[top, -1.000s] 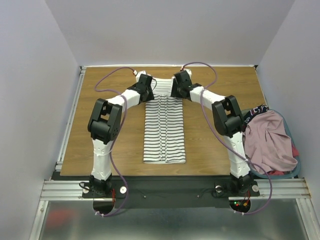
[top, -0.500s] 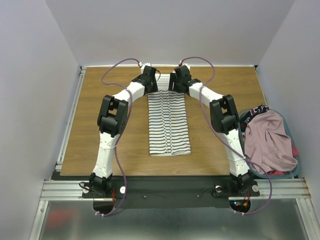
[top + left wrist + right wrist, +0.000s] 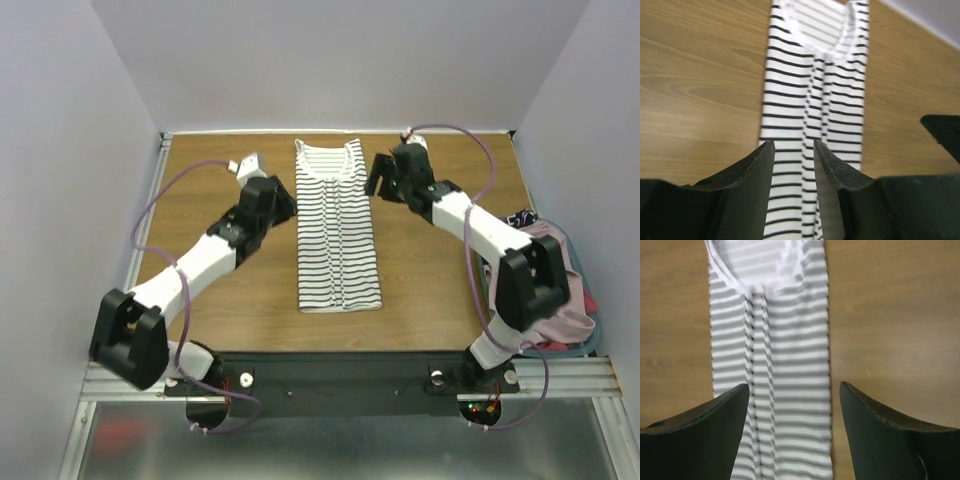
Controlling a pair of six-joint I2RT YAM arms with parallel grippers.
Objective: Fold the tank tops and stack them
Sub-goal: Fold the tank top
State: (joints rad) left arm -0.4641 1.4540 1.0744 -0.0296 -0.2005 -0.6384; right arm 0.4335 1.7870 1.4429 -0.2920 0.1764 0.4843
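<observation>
The striped tank top (image 3: 338, 240) lies flat along the middle of the table, spread out unfolded, neckline toward the far edge. My left gripper (image 3: 275, 198) hovers just left of it, open and empty; its wrist view looks down on the stripes (image 3: 815, 100) between the fingers (image 3: 794, 145). On the striped top's right, near the neckline, my right gripper (image 3: 380, 180) stands wide open with nothing in it, above the top's right edge (image 3: 775, 340) in its own view (image 3: 794, 384). The pink tank top (image 3: 540, 290) lies crumpled in the basket at the right.
A round basket (image 3: 590, 342) at the table's right edge holds the pink top, a dark patterned garment (image 3: 515, 218) and a bit of red cloth (image 3: 590, 300). Bare wooden table (image 3: 200, 290) lies either side of the striped top. Grey walls close in on three sides.
The striped top was drawn toward the far edge and let go at its shoulders. Both arms then swung outward, the left one rising; the right gripper opened wide.
</observation>
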